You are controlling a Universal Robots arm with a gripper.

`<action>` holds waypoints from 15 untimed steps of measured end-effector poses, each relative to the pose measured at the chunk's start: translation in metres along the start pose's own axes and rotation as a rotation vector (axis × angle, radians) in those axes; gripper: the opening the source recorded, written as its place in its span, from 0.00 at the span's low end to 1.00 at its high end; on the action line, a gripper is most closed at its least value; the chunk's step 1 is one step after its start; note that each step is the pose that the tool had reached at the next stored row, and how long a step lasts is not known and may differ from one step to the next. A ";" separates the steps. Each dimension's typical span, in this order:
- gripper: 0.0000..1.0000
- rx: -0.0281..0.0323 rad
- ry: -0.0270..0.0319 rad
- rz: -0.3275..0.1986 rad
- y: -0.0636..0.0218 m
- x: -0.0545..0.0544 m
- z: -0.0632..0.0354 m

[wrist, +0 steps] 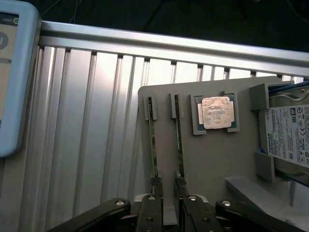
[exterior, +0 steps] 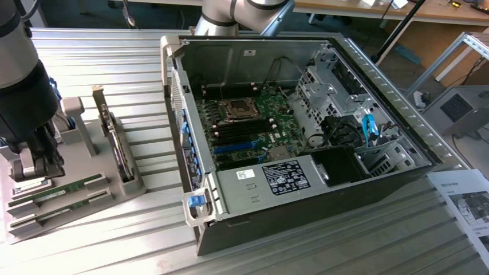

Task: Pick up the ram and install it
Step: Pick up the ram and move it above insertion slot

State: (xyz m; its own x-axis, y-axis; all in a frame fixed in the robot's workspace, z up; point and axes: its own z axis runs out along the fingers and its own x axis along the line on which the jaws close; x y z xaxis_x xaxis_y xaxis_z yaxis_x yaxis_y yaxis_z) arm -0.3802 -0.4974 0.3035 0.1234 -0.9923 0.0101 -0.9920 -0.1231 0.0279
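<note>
Arm [exterior: 23,86]: over at the exterior view's left, wrist pointing pretty much straight down above the grey tray [exterior: 99,197].
Gripper [wrist: 167,186]: fingertips apart with nothing clamped between them. They hang right over the near ends of the two sticks, but they don't touch.
Ram sticks [wrist: 152,140]: two green ones, both standing on edge in their tray grooves, side by side, next to the CPU chip [wrist: 216,113] in its pocket. No idea which one is the target.
Expansion card [exterior: 116,150]: upright in the tray, just right of the sticks.
Case [exterior: 252,223]: lying open mid-table, well apart from the tray. The black memory slots [exterior: 246,129] on the board look empty to me.
Progress: early days I'd say. Pick not made, install not begun.
</note>
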 end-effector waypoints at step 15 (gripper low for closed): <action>0.24 -0.0005 0.0002 0.000 -0.0003 0.000 0.0102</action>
State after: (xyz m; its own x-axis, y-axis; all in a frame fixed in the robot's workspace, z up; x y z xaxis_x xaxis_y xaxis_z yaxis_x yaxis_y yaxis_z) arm -0.3802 -0.4973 0.2934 0.1234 -0.9923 0.0104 -0.9920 -0.1231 0.0284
